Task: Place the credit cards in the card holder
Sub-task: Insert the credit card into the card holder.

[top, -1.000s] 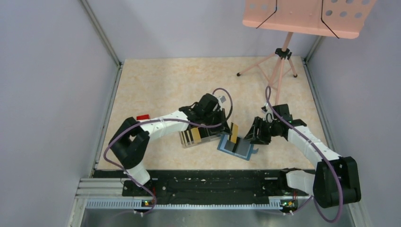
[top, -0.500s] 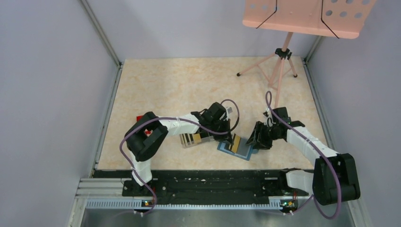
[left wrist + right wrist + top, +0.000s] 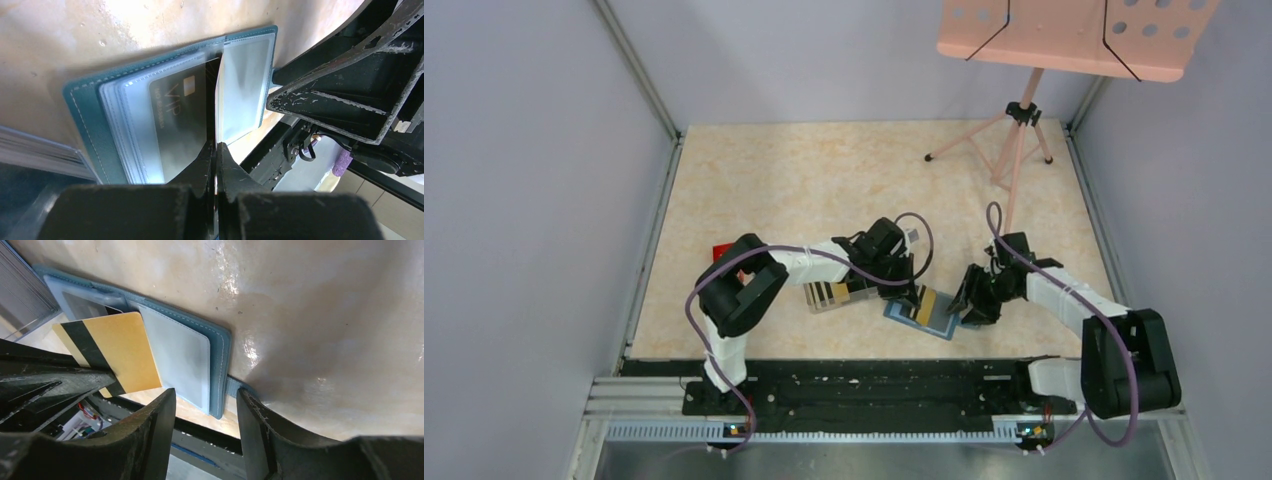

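The teal card holder (image 3: 936, 322) lies open near the table's front edge. In the left wrist view the card holder (image 3: 85, 105) holds a black VIP card (image 3: 177, 120) in a clear pocket. My left gripper (image 3: 912, 292) is shut on a gold card with a black stripe (image 3: 927, 305) and holds it slanted over the holder's middle. That card shows edge-on (image 3: 216, 90) between my left gripper's (image 3: 215, 146) pads and flat in the right wrist view (image 3: 117, 352). My right gripper (image 3: 964, 300) is open, its fingers astride the holder's right edge and strap tab (image 3: 239, 386).
A clear plastic box (image 3: 834, 293) with several more cards stands just left of the holder, under my left arm. A small red object (image 3: 724, 248) lies at the far left. A pink music stand (image 3: 1022, 130) stands at the back right.
My left gripper lowered the gold card over the open holder. My right gripper moved slightly down and nearer to the holder's edge.
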Robot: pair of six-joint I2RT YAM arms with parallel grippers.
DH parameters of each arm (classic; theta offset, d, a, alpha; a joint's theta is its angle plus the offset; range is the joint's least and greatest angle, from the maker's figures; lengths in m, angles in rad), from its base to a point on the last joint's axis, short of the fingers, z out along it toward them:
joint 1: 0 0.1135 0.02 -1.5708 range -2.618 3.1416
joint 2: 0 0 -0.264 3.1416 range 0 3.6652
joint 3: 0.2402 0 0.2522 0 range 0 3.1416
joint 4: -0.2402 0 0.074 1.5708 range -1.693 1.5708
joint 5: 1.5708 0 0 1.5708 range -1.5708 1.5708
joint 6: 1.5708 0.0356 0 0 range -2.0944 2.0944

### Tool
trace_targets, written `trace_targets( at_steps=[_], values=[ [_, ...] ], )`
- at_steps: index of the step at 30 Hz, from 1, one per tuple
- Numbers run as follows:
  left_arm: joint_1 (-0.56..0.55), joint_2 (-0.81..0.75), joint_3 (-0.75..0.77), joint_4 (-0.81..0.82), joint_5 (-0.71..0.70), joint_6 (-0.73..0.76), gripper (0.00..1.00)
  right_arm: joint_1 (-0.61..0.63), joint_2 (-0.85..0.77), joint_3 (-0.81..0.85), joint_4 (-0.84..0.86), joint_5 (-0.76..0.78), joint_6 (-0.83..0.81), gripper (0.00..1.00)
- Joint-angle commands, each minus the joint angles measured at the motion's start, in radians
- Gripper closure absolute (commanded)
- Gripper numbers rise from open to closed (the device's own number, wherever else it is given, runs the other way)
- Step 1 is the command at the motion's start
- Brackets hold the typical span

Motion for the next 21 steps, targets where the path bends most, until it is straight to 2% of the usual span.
trace_targets(
  at_steps=[1,10,14,21],
  values=[
    [-0.003,0.031,0.035,0.043,0.038,-0.005,1.00,-0.015,0.047,-0.021,0.080,-0.001,0.020,0.52],
    [-0.014,0.086,0.077,0.002,0.062,-0.014,1.00,-0.036,0.101,-0.049,0.165,-0.083,0.018,0.51],
    [-0.026,0.120,0.124,-0.067,0.059,0.005,1.00,-0.040,0.108,-0.052,0.172,-0.092,0.016,0.52],
    [-0.040,0.125,0.189,-0.234,-0.028,0.058,0.82,-0.043,0.105,-0.051,0.173,-0.094,0.013,0.52]
  ],
)
